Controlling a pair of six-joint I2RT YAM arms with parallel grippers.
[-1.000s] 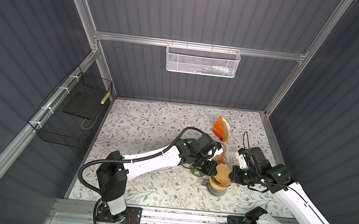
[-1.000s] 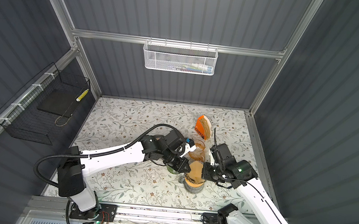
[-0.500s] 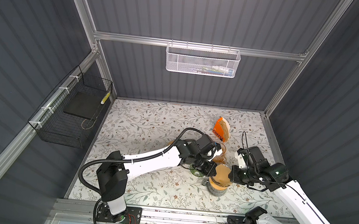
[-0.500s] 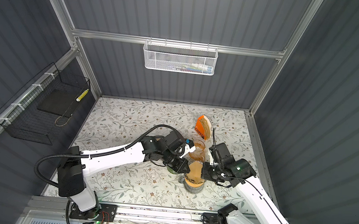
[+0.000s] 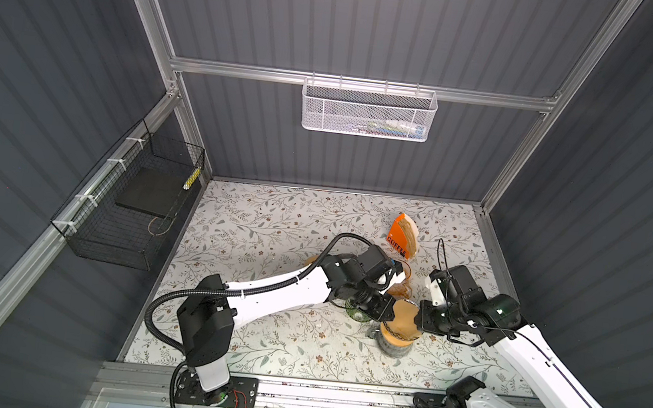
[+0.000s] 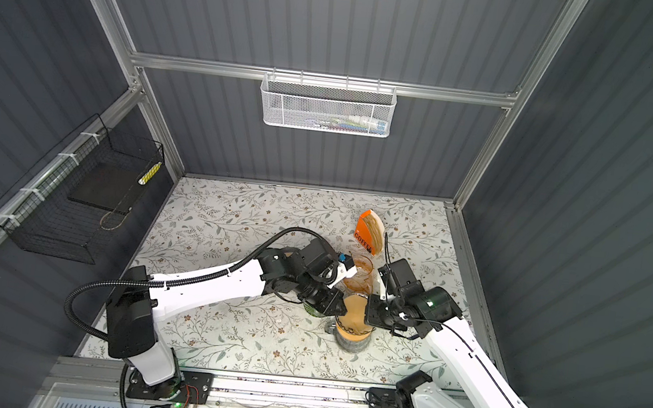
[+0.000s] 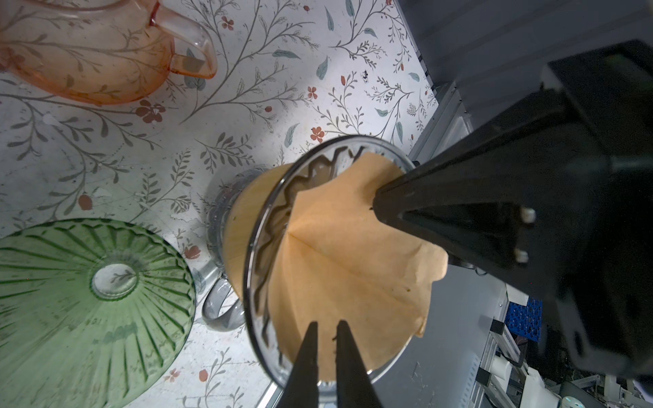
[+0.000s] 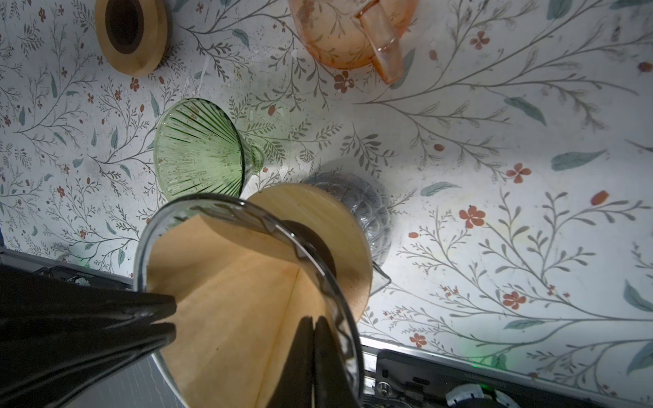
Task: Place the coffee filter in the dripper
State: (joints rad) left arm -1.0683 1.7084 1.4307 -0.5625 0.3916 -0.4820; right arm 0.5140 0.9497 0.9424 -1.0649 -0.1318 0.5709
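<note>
Brown paper filled part of my wrist feeds. The coffee filter sat opened into a cone inside the clear glass dripper, and part of its edge stood proud of the rim. The dripper rested by its wooden collar on a glass mug, which stood near the front edge of the table, right of the middle.

Both arms met over it. The left gripper was clenched on one side of the filter's edge, its fingers only a sliver apart with paper between them. I could not be sure whether the glass rim was caught there too. The right gripper pinched the opposite edge, its fingers pressed together on the paper.

A green ribbed dripper stood just beside the mug on its left. A pink glass jug sat behind the mug, toward the back edge. A wooden ring lay flat farther left. An orange box marked COFFEE stood well back, toward the table's right edge.
</note>
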